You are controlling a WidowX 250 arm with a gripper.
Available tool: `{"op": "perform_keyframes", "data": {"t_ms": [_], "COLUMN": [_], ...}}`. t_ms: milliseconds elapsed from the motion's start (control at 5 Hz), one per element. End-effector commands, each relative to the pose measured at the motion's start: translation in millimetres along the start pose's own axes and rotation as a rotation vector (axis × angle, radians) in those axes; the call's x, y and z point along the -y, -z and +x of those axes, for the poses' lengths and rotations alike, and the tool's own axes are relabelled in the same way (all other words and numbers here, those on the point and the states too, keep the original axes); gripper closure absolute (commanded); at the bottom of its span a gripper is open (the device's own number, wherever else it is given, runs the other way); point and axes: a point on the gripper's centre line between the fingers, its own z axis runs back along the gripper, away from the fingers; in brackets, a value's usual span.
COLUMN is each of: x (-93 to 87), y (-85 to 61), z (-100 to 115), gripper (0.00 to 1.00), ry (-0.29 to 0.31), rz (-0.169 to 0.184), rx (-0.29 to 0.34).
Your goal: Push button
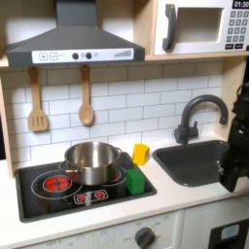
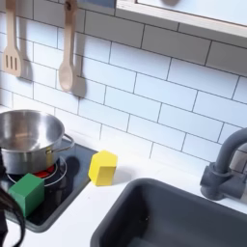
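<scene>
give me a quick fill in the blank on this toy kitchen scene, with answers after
1. The shiny metal pot sits on the black ____.
2. The small block at the black cooktop edge nearest the dark sink is ____.
3. The yellow block lies between the pot and the ____.
4. Two wooden utensils hang on the white ____ wall.

Answers: cooktop; green; sink; tiled
</scene>
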Motion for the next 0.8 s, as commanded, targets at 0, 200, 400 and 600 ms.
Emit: {"op": "perform_keyframes", "data": {"t_ms": [0, 200, 400, 600], "x": [-9.6, -15.1, -19.6, -29.8], "y": [2.1, 0.2, 0.1, -1.3], "z": [23, 34, 43, 52], "gripper": [0.0, 0.0, 1.0, 1.0], "ry": [-0.018, -0.017, -0.037, -0.062], "rz": [0.031, 0.032, 0.03, 0.031], "rx": [0.02, 0.047, 0.079, 0.104]}}
